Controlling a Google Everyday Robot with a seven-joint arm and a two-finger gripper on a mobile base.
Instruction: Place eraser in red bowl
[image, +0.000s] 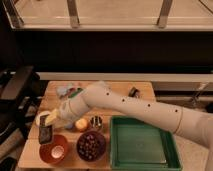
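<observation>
While gripped, eraser (45, 134) beneath hand (46, 125)

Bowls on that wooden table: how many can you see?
2, side by side at the front left: the round reddish-orange bowl, just below the gripper holding the dark eraser, and the dark purple bowl. The arm may hide others.

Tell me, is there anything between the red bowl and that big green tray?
Yes. In the camera view the dark purple bowl of beads sits between the red bowl and the green tray. The gripper holds the eraser just above the red bowl's rim.
</observation>
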